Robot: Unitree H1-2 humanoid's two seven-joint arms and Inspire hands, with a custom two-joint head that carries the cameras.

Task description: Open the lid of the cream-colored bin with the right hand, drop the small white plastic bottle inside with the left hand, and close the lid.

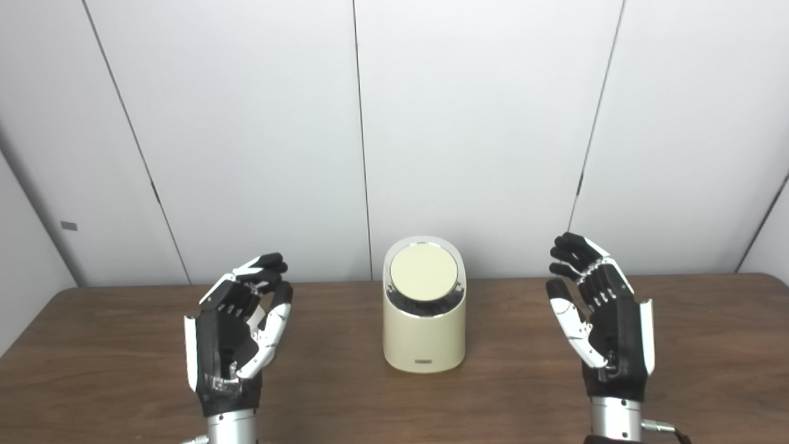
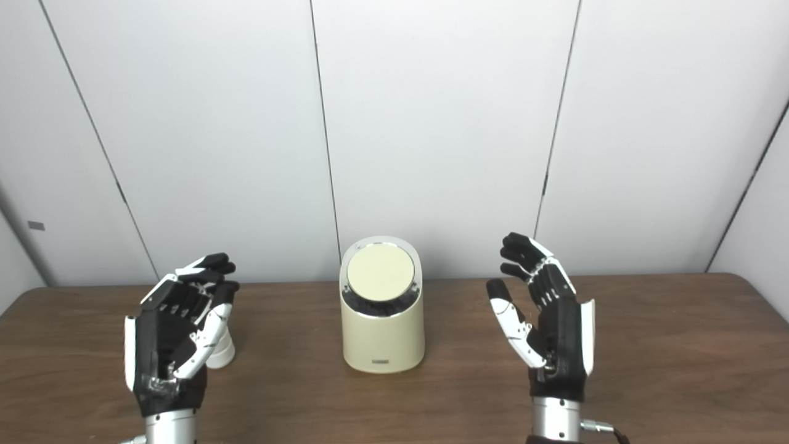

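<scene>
Nearest to me, both arms rise over the tabletop's (image 1: 394,401) front edge. My left hand (image 1: 237,336) stands upright toward the front left, fingers curled loosely and parted, clamped on nothing. The small white plastic bottle (image 2: 220,353) stands just behind that hand; only its lower part peeks out past the thumb in the right eye view, and I cannot tell whether they touch. My right hand (image 1: 601,320) stands toward the front right, palm facing inward, fingers loosely curled and empty. Between the hands sits the cream-colored bin (image 1: 424,308), near the middle of the tabletop, its round lid (image 1: 424,272) down and tilted toward me. Bare wood lies on both sides of the bin and out to the rounded far corners. Behind the far edge stands a white panelled wall (image 1: 468,123).
</scene>
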